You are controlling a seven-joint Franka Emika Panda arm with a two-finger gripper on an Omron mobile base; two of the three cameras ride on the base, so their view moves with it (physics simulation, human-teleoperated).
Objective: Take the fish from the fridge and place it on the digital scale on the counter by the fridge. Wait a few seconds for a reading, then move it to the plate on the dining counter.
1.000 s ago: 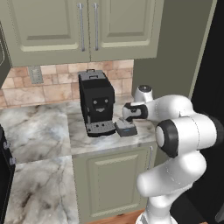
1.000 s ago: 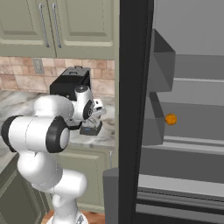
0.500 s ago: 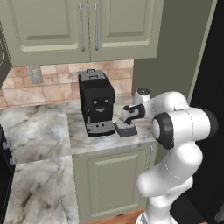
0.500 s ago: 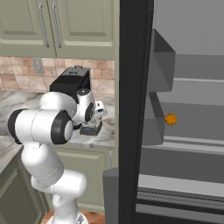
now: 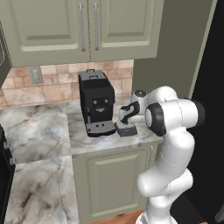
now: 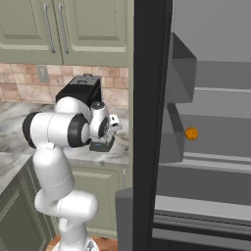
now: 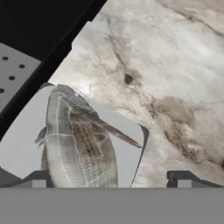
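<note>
Pale silver-grey fish (image 7: pixel 78 144) lies flat on the small flat grey digital scale (image 5: pixel 125 129), presumably left for the reading. The hand (image 7: pixel 109 179) hovers just above, fingers spread wide, holding nothing. Black coffee machine (image 5: pixel 96 103) crowds one side of the marble bench (image 7: pixel 175 65); open fridge (image 6: pixel 206 122) on the other; lifting straight up looks the clearest way out.

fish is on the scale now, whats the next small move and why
Probably hold just above for a moment, then close on the fish. It lies flat on the scale, and the open gripper straddles it, so a regrasp for the plate looks ready.
</note>
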